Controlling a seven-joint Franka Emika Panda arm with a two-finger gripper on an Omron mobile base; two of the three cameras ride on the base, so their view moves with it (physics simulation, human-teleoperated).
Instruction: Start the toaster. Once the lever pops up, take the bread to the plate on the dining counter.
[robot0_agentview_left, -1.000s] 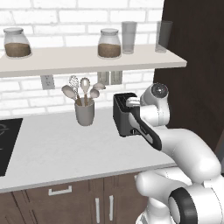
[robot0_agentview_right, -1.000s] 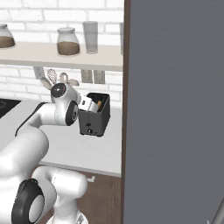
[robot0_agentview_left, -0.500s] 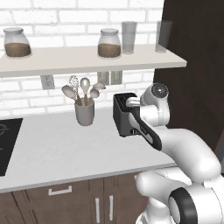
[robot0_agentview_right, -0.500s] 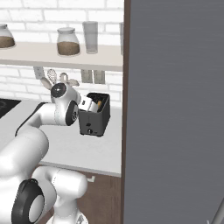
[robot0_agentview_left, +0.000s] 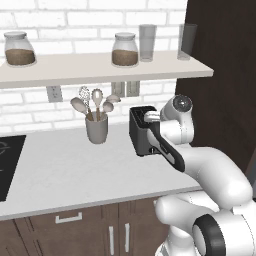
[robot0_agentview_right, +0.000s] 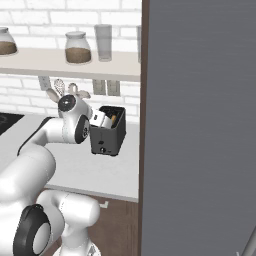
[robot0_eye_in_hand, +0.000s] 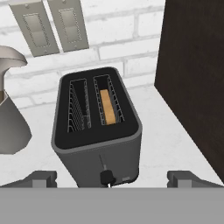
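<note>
Between the wide-apart jaws of the gripper (robot0_eye_in_hand: 111, 177), straight ahead and just beyond the fingertips (robot0_eye_in_hand: 41, 178), stands the toaster (robot0_eye_in_hand: 97, 131), its narrow end with the dark lever knob facing the hand. Holding nothing. Inside the right-hand slot, sunk low, sits the bread (robot0_eye_in_hand: 107, 106), golden edge up; left-hand slot bare wire. Off to the left of the jaws, just beside the toaster, rises a grey utensil pot (robot0_eye_in_hand: 11, 120). Beyond the toaster, on the white brick wall, hang two pale switch plates (robot0_eye_in_hand: 48, 26). To the right of the jaws, a dark wood panel (robot0_eye_in_hand: 192, 74) close to the toaster's flank.

Seen from the left base: toaster (robot0_agentview_left: 142, 131) on the pale worktop (robot0_agentview_left: 65, 170), with the hand close against its near end, pot with spoons (robot0_agentview_left: 96, 122) well to its left, shelf (robot0_agentview_left: 100, 67) above carrying jars and glasses.

Seen from the right base: toaster (robot0_agentview_right: 109, 137) just ahead of the wrist, bread (robot0_agentview_right: 113, 119) peeping from a slot.
</note>
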